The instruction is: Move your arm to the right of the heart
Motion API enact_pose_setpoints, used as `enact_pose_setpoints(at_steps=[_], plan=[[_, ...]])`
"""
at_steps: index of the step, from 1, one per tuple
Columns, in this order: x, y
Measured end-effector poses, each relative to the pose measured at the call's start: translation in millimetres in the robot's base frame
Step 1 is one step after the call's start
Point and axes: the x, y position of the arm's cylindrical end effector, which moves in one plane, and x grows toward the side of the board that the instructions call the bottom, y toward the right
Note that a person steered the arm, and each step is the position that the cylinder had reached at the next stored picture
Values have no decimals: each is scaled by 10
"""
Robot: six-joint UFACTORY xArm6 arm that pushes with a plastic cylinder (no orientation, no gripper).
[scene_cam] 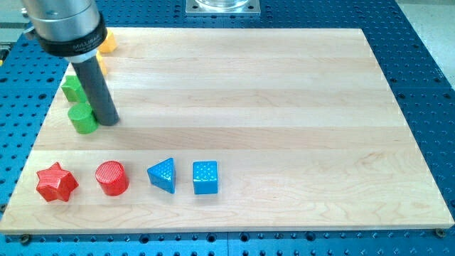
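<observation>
Top-left on surface (284, 107), my tip (108, 122) beside green cylinder (83, 119); no pincer, state untellable; half-hidden yellow block (108, 43), probably heart, likely light, stiff, slides if nudged.

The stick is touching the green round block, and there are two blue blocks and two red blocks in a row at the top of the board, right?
Not quite. The camera view shows that row along the board's bottom: red star, red cylinder, blue triangle, blue cube. My tip is right beside the green cylinder.

Along the bottom of the tabletop (284, 107), left to right: red star (56, 182), red cylinder (111, 178), blue triangle (163, 175), blue cube (205, 177). Higher up, the green cylinder (83, 119) sits just left of my tip (110, 122) (seemingly touching), with a green block (71, 88) above it.
</observation>
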Motion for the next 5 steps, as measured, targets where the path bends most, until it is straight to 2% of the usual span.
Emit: enact_pose_setpoints(at_steps=[1, 3, 4, 5], plan=[[279, 75], [30, -352], [-144, -59], [-606, 203]])
